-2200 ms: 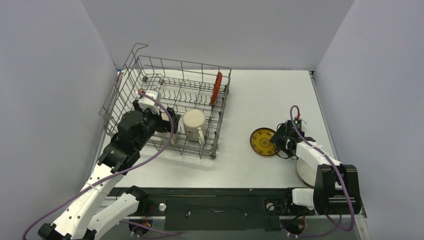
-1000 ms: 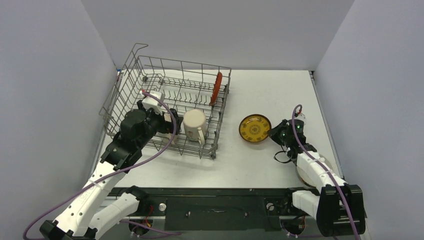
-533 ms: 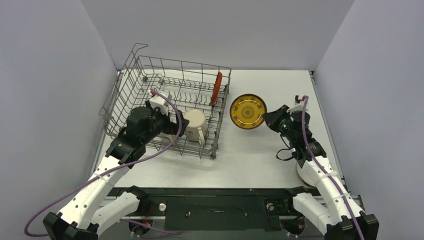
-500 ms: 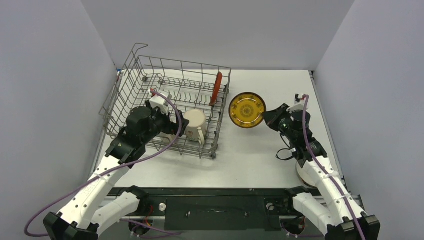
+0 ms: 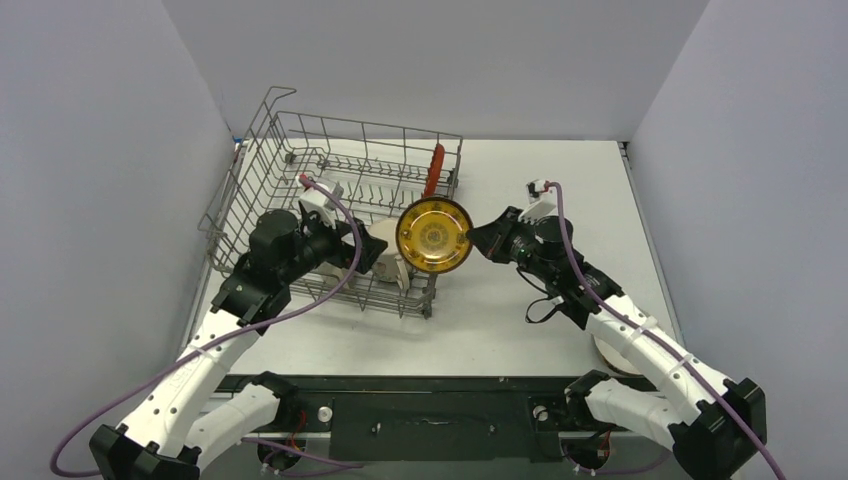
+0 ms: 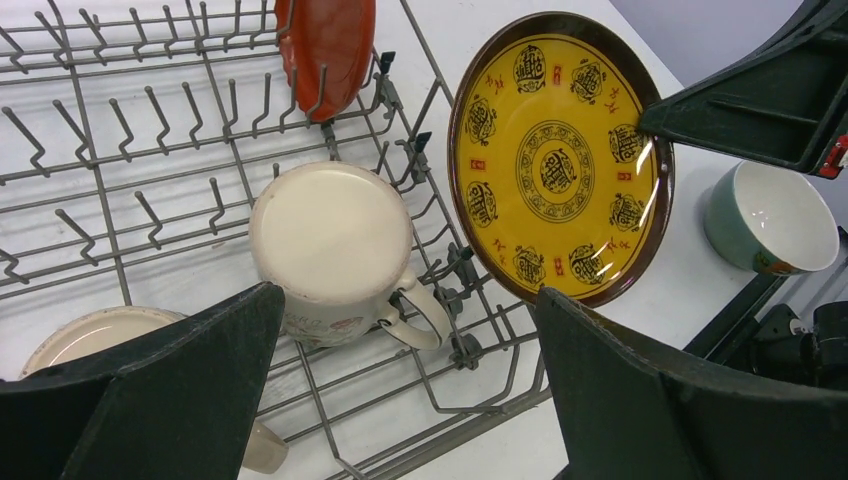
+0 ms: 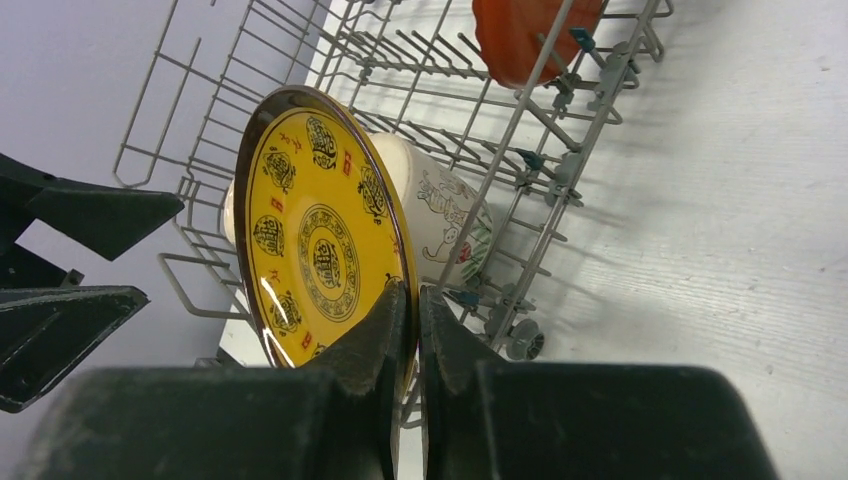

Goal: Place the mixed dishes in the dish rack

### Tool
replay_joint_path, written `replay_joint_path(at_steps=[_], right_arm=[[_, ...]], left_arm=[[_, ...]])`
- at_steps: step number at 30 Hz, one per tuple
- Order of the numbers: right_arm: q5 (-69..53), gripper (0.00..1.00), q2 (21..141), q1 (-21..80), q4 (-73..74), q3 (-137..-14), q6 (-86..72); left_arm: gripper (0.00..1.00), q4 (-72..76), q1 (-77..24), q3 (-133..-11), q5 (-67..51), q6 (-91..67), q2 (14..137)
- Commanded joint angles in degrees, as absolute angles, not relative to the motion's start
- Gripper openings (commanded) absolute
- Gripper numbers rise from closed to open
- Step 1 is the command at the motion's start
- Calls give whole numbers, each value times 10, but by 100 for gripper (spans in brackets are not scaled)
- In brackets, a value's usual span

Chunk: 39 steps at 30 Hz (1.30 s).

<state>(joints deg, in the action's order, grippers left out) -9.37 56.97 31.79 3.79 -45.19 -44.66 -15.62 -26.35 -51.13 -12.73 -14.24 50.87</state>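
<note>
Because a saucer only fits the dish rack [image 5: 370, 125] standing between tines, the right fingers [image 7: 393, 335] are pinched shut on the rim of the yellow saucer [image 5: 433, 235] and carry it on edge, its patterned face turned toward the left arm. It hangs clear of the worktop [image 5: 560, 180] at the rack's right-hand wall, just beside the cream mug [image 6: 330, 245]; whether it has crossed the rim I cannot tell. That mug sits upside down inside the rack, presumably to drain, and the red plate [image 6: 325, 45] stands upright in the tines at the far corner, which suggests the free slots beside it are the target. The left fingers [image 6: 170, 400] are spread wide above the mug, gripping nothing. A green bowl [image 6: 770, 215] waits on the worktop outside the rack.
</note>
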Motion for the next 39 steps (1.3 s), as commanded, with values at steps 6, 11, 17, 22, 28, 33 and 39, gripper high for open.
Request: replay_joint_path(at_steps=[6,11,17,22,28,33,39], right_arm=[[-126,0,595,354,-87,-483,-464],[-134,0,603,377,-104,-486,-458],[-154,0,618,395,-131,-489,-451],[-180,0,629,397,-143,-487,-438],[-208,15,629,397,-151,-478,-422],[-264,51,641,397,-201,-452,-426],[-329,51,659,399,-293,-426,-456]], left_arm=[[96,-113,-253,-513,-184,-164,528],[98,-100,-251,-511,-226,-173,537],[63,-73,-247,-509,-303,-182,544],[14,-58,-246,-509,-346,-185,545],[0,-50,-245,-502,-347,-185,534],[0,-18,-245,-495,-396,-201,532],[0,13,-246,-491,-424,-214,529]])
